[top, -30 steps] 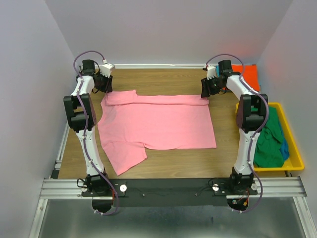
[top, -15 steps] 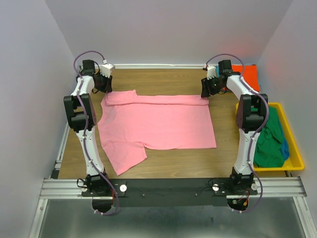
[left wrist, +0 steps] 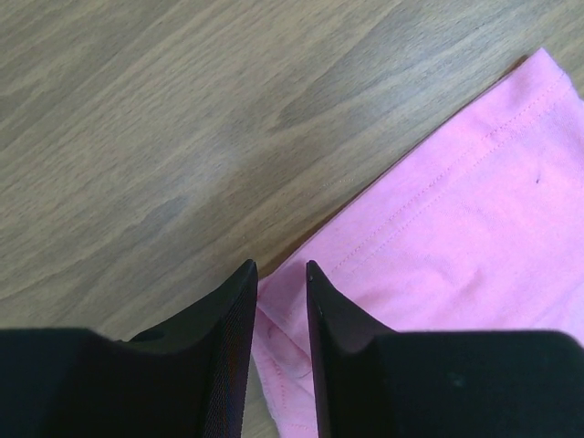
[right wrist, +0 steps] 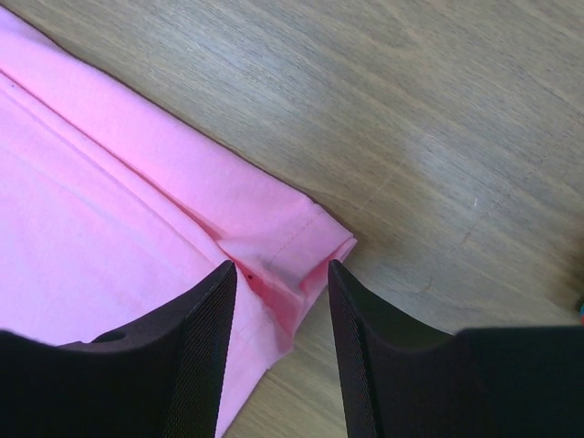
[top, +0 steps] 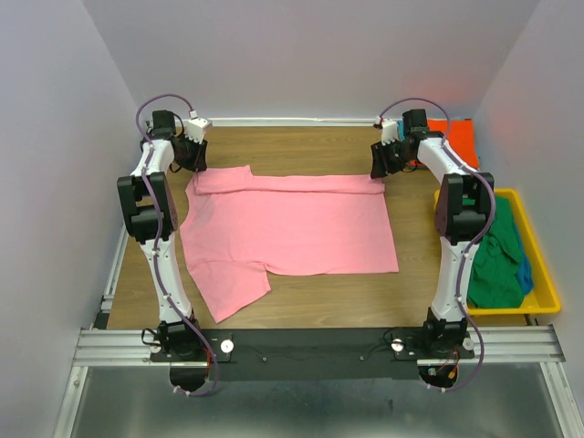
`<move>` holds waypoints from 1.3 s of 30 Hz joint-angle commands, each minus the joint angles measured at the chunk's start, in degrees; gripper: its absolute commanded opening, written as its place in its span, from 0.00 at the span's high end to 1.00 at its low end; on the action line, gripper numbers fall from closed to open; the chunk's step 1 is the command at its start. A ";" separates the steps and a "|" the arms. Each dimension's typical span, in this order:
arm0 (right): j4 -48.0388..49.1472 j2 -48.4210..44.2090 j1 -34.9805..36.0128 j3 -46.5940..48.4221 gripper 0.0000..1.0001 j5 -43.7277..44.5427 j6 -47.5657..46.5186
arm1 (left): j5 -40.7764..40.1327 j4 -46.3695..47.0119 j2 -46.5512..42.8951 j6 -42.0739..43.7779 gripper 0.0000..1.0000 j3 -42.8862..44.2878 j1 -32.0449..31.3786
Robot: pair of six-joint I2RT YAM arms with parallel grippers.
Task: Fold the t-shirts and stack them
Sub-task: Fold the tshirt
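Nearest the arm bases you have the pink t-shirt [top: 292, 228], spread flat on the wooden counter [top: 301, 146], with one flap of it jutting toward the near left. To your right, at the counter's edge, the yellow bin [top: 540, 255] holds the green t-shirt [top: 493, 265], crumpled, with the blue t-shirt [top: 525, 274] showing just beside it against the bin's outer wall.

Farther back, the pink cloth's far edge lies doubled over in a narrow band. Your left gripper [left wrist: 281, 269] stands at the far left corner of that band. Its jaws are apart by a narrow gap, and the hemmed pink edge shows in the gap, lying flat on the wood. Your right gripper [right wrist: 278, 269] stands at the far right corner. Its jaws are apart more widely, astride the folded corner, which also lies flat. You cannot tell from either wrist view whether the fingertips touch the cloth.

Farthest back, in the right corner behind your right arm, the orange t-shirt [top: 456, 137] lies on the counter.
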 commanded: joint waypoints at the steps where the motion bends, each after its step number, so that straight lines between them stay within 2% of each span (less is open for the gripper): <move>1: -1.57 0.80 0.29 0.74 0.48 -0.34 0.10 | -1.55 -0.98 0.52 0.05 0.64 -0.37 0.06; 5: -1.66 0.62 0.29 -0.40 0.48 -0.78 0.01 | -1.55 -1.07 0.34 0.05 0.69 -0.63 0.07; 7: -1.74 0.62 0.29 -1.02 0.49 -0.78 -0.08 | -1.46 -1.07 0.08 0.05 0.74 -0.80 -0.02; 11: -1.92 -0.08 0.29 -1.72 0.50 -0.61 -0.60 | -0.94 -0.98 -1.58 0.31 0.88 -1.24 0.07; 13: -1.83 -0.52 0.29 -2.07 0.50 -0.70 -0.69 | -0.06 -0.98 -2.46 0.49 0.99 -1.77 0.06; 14: -2.01 -0.78 0.20 -2.42 0.50 -0.70 -0.78 | 0.29 -0.98 -2.99 0.49 1.00 -2.03 -0.02; 29: -2.53 -2.98 0.20 -6.82 0.54 0.09 -2.45 | 4.51 -0.36 -15.64 5.32 1.00 -13.72 0.15; 32: -2.62 -3.51 0.29 -7.43 0.57 0.36 -2.71 | 5.30 -2.03 -17.31 8.39 1.00 -16.01 0.15; 39: -2.62 -5.00 0.29 -9.36 0.73 1.06 -3.77 | 6.53 -7.82 -22.77 19.20 1.00 -23.39 0.33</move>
